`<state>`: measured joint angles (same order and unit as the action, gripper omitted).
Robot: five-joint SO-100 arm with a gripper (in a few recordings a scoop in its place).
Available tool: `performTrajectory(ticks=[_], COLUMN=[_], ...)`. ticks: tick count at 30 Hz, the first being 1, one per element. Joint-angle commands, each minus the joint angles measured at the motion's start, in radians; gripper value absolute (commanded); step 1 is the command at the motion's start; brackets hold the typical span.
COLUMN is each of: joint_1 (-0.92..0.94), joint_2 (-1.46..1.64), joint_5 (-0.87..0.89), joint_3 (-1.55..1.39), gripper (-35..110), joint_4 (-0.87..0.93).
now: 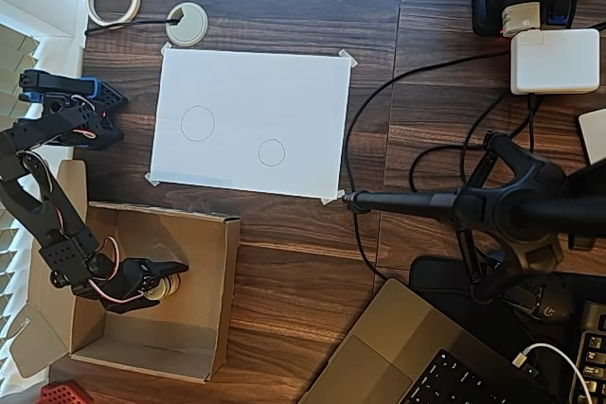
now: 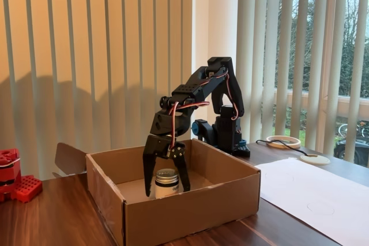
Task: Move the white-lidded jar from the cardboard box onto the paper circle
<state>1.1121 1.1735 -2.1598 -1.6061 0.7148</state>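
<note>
I am looking into the cardboard box (image 2: 190, 208) nearest the fixed camera, where the white-lidded jar (image 2: 166, 184) is sitting on the floor. My gripper (image 2: 166, 187) is straddling it, fingers spread, not yet squeezing. Glassy sides are probably slippery, so I'd clamp below the lid. Overhead, the paper circle (image 1: 272, 152) is waiting at one o'clock.

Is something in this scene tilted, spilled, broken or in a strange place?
Nothing stands out. The white-lidded jar stands upright inside the cardboard box, with the gripper fingers on either side of it. The sheet with the paper circle lies flat, taped at its corners. No spill or damage shows.
</note>
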Motion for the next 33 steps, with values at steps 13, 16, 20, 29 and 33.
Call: performTrajectory(ticks=[13,16,20,29,33], joint_1=[0.006,0.006,-0.002,-0.044,-0.060], joint_2=[0.077,0.089,0.121,0.206,0.250], joint_5=[-0.012,-0.014,-0.014,0.009,0.005], joint_3=[0.005,0.005,0.018,0.144,0.201], gripper=[23,21,19,18,17], joint_4=[-0.006,-0.006,0.014,0.179,0.244])
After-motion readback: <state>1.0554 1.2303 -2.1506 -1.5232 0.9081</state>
